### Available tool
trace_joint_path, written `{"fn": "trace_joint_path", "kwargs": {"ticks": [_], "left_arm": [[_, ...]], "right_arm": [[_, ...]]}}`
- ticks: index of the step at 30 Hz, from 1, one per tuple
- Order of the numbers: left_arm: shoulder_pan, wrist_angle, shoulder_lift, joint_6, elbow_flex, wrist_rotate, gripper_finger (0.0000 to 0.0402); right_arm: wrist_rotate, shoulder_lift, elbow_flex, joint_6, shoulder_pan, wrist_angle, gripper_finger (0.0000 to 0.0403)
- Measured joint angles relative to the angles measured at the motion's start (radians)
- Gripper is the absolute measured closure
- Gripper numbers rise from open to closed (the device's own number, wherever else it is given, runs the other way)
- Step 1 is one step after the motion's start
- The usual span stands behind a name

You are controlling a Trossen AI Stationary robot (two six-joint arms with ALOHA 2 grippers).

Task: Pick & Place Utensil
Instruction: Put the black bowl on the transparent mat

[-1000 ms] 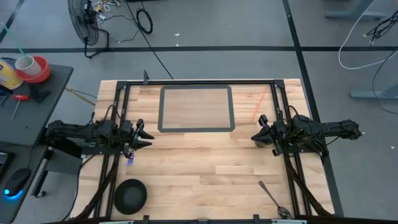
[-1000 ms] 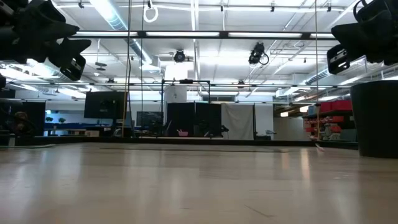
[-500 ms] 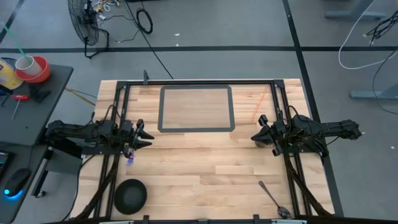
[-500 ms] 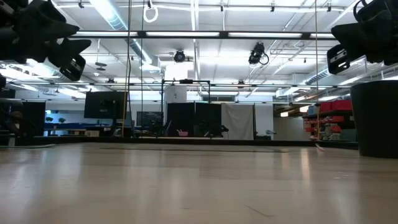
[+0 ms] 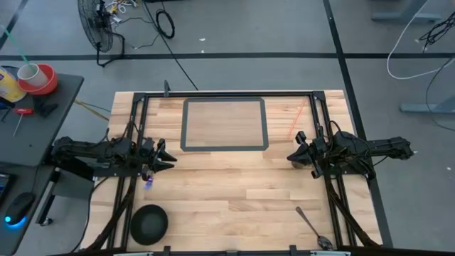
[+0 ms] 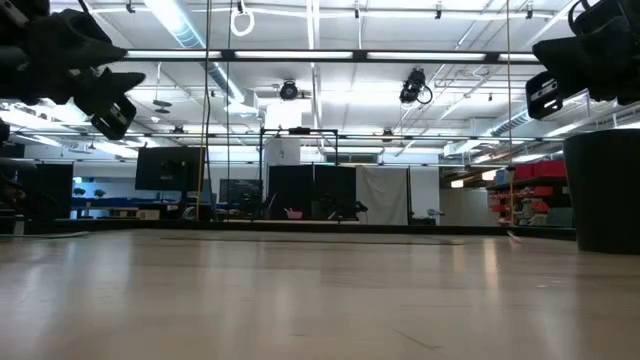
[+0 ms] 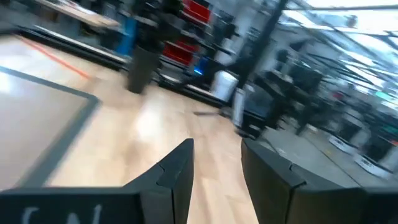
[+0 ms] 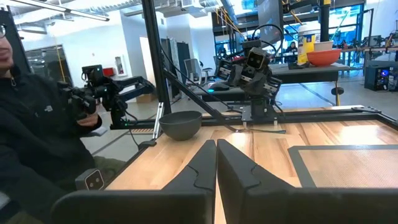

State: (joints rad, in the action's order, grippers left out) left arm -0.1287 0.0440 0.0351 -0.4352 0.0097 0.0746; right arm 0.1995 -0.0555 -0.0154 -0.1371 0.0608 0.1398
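Note:
A metal spoon (image 5: 313,227) lies flat on the wooden table near its near right corner, bowl end toward the near edge. A dark bowl (image 5: 149,224) stands near the near left corner and also shows in the right wrist view (image 8: 181,124). My left gripper (image 5: 169,156) hovers open above the table's left side, a clear gap between its fingers in its wrist view (image 7: 217,174). My right gripper (image 5: 290,157) hovers above the right side, well toward the far edge from the spoon, its fingers shut together (image 8: 216,163). Neither gripper touches anything.
A mat with a dark grey border lies at the table's far middle. Black frame rails (image 5: 334,206) run along both sides of the table. A person in dark clothing (image 8: 37,137) shows beyond the table in the right wrist view. Bare wood lies between the grippers.
My left gripper has tipped down a little; the low view shows its fingers lower than before. The spoon and bowl have not moved.

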Motion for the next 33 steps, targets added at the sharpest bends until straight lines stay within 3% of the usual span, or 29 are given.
{"fn": "trace_joint_path", "kwargs": {"ticks": [9, 16, 25, 33], "left_arm": [[-0.054, 0.086, 0.066, -0.080, -0.001, 0.073, 0.0264], [-0.242, 0.287, 0.175, -0.077, -0.001, -0.122, 0.0264], [-0.512, 0.567, 0.438, -0.078, 0.000, -0.407, 0.0264], [-0.678, 0.505, 0.675, -0.145, 0.167, -0.562, 0.0264]], "right_arm": [[0.000, 0.000, 0.000, 0.000, 0.000, 0.000, 0.0386], [0.000, 0.000, 0.000, 0.000, 0.000, 0.000, 0.0386], [0.000, 0.000, 0.000, 0.000, 0.000, 0.000, 0.0386], [0.000, 0.000, 0.000, 0.000, 0.000, 0.000, 0.0386]]}}
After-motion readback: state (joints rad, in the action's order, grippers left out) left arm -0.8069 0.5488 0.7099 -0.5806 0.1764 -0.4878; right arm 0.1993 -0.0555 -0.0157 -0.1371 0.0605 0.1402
